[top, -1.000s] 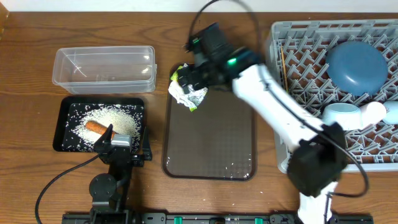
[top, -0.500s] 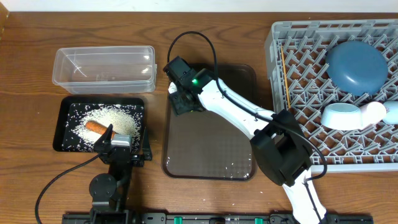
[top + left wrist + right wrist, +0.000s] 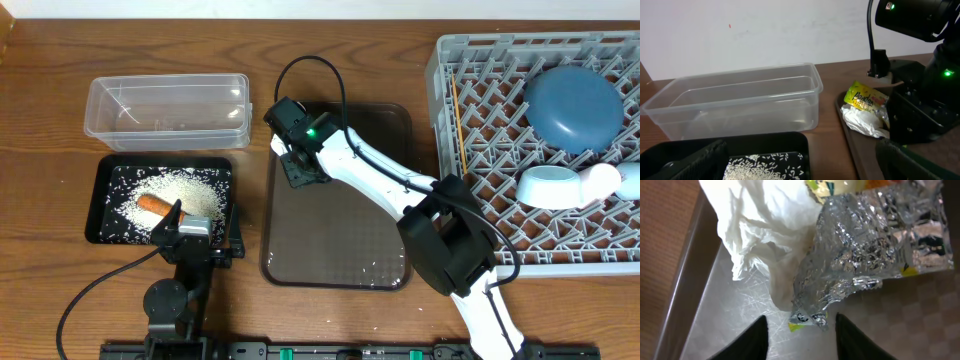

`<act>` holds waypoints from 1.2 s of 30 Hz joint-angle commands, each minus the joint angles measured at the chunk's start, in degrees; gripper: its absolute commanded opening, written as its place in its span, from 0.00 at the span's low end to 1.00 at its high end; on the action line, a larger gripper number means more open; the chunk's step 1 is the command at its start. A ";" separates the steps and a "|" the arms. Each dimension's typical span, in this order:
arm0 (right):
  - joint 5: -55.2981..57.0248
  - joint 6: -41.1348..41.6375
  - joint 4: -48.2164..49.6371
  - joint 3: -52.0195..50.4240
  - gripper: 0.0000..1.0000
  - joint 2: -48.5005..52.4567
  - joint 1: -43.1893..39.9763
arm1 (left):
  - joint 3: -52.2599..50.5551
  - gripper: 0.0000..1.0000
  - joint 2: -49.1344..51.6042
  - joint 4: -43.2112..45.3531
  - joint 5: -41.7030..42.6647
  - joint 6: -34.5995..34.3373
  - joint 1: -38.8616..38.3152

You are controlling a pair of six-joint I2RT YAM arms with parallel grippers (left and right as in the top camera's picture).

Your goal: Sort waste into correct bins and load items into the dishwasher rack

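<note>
Right claw (image 3: 298, 165): you have it down over the wrapper (image 3: 866, 111) at the far left corner of the brown tray (image 3: 340, 240); in your wrist view both dark fingertips (image 3: 747, 342) flank the wrapper's near edge, jaws partly apart; you cannot tell whether they have bitten on it
Wrapper: crumpled white paper with a silvery foil inside and yellow-green print; it lies on the brown tray, near the tray's left rim
Left claw (image 3: 195, 228): it rests by the near right corner of the black tray (image 3: 100, 200), jaws wide apart, holding nothing
Black tray: you see a heap of rice (image 3: 180, 192) and the carrot (image 3: 153, 203) lying in it
Clear box (image 3: 168, 110): it sits just beyond the black tray; it is empty
Rack (image 3: 480, 120): at your right; the blue dish (image 3: 572, 107), light-blue bowl (image 3: 550, 185) and white cup (image 3: 602, 180) sit among its pegs; the chopsticks (image 3: 456, 112) lie along its left side
Brown tray: it is bare near its front edge
</note>
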 commanded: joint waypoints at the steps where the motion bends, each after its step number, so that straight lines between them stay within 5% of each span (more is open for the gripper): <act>1: 1.01 0.52 0.02 0.17 0.28 0.96 0.26 | -0.92 0.96 -0.39 -2.01 0.61 0.52 0.28; 6: 0.98 0.55 -0.02 0.17 0.01 0.96 0.15 | -0.92 0.96 -0.39 -1.99 0.61 0.52 0.28; 14: 0.96 0.57 -1.31 0.33 0.01 -1.22 -0.13 | -0.92 0.96 -0.39 -1.99 0.61 0.52 0.28; 27: 0.79 0.90 -9.20 0.33 0.01 -20.06 -3.87 | -0.92 0.96 -0.39 -1.99 0.61 0.52 0.28; 36: 0.98 1.55 -13.73 -1.95 0.01 -20.63 -3.91 | -0.92 0.96 -0.39 -2.01 0.61 0.52 0.28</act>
